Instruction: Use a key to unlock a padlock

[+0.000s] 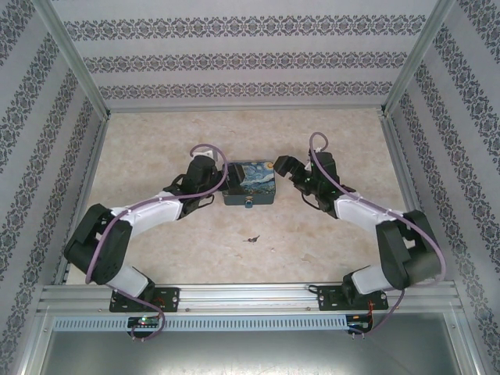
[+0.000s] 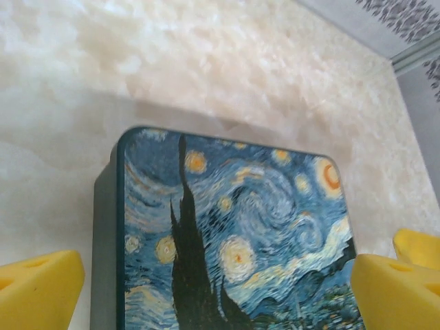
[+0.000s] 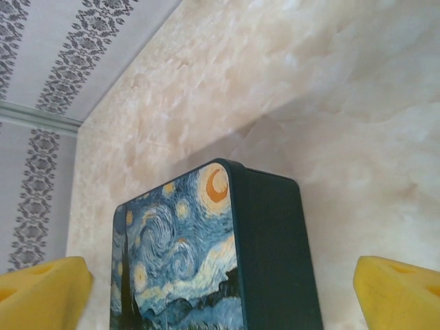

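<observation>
Two yellow fingertips (image 2: 38, 292) sit closest to the left wrist camera, one in each lower corner; they belong to the left gripper (image 2: 216, 295), whose jaws stand wide apart; between them lies a tin box (image 2: 227, 234) painted with swirling blue night sky, yellow stars and a dark cypress; whether either finger touches the tin cannot be told. The right wrist camera gives a matching picture; the right gripper (image 3: 220, 295) is also spread wide, a yellow fingertip (image 3: 399, 295) in each lower corner and the tin (image 3: 206, 254) between them, seen end-on with its dark side wall showing. From above, the tin (image 1: 250, 181) rests near the middle of a pale marbled table (image 1: 156, 148); the left gripper (image 1: 220, 186) is at its left end and the right gripper (image 1: 283, 166) just off its right end, both arms bending inward from their bases at the near edge. The padlock (image 1: 248, 204), a tiny blue speck, sits at the middle of the tin's near side, against the front wall; its shackle is too small to make out. The key (image 1: 251, 238), a thin dark shape, lies flat on the table nearer the arm bases, almost straight in front of the padlock and apart from it; neither gripper is near the key. Patterned wallpaper panels enclose the table on three sides.
</observation>
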Action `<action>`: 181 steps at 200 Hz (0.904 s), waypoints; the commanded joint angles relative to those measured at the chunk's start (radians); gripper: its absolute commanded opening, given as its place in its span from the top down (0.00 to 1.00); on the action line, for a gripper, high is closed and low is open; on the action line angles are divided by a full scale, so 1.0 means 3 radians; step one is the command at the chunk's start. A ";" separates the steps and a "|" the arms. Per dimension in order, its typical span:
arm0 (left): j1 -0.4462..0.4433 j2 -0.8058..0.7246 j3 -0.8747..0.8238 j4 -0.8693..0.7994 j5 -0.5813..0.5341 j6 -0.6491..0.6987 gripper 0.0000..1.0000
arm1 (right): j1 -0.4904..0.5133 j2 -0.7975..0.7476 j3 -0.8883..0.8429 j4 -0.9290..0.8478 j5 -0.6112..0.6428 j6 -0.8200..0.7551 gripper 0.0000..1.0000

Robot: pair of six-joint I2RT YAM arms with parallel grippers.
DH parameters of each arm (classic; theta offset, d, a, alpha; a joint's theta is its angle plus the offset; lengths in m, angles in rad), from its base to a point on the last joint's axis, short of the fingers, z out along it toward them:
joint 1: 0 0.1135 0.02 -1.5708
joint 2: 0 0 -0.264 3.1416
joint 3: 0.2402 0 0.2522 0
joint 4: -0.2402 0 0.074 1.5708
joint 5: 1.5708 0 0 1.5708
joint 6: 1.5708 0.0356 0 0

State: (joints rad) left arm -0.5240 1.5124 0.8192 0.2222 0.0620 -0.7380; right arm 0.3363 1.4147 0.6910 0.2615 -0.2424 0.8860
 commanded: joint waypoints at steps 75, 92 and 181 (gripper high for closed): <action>-0.0030 -0.0438 0.0085 -0.0277 -0.0222 0.0239 0.01 | 0.0514 -0.1227 -0.0085 -0.1417 0.2483 -0.1331 0.02; -0.0030 -0.0479 0.0093 -0.0285 -0.0217 0.0250 0.01 | 0.0653 -0.1341 -0.0124 -0.1525 0.3101 -0.1230 0.02; -0.0032 -0.0741 0.0030 -0.0296 -0.0263 0.0267 0.01 | 0.0694 -0.3022 -0.0836 -0.1233 0.1907 -0.1780 0.02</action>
State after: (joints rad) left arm -0.5240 1.3384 0.8230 0.1600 0.0093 -0.6849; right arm 0.5457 0.6090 0.4862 -0.1375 0.4179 0.4629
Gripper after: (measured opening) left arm 0.994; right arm 0.982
